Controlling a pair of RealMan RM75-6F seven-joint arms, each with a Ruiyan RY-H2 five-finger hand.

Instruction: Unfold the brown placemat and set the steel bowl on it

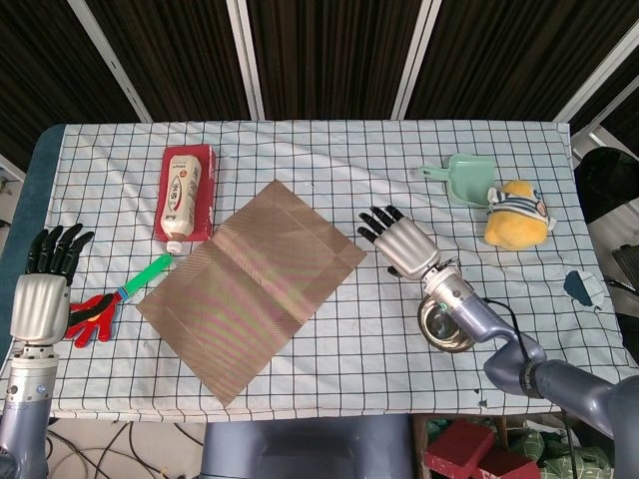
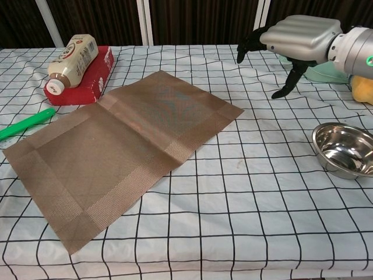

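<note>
From the head view, your brown placemat [image 1: 252, 289] lies fully spread on the checked tablecloth [image 1: 329, 160], your right hand [image 1: 401, 242] hovers empty just off its right corner with fingers apart, the steel bowl [image 1: 447, 321] sits partly hidden under that forearm, and your left hand [image 1: 43, 289] rests empty, fingers spread, at the left edge near the red hand clapper [image 1: 88, 315]. From the chest view, your right hand [image 2: 294, 41] hangs above the cloth with thumb and fingers apart, while the steel bowl [image 2: 345, 150] sits on the bare cloth well apart from the placemat [image 2: 119, 149].

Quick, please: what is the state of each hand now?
Left hand: open, holding nothing.
Right hand: open, holding nothing, fingers spread.
</note>
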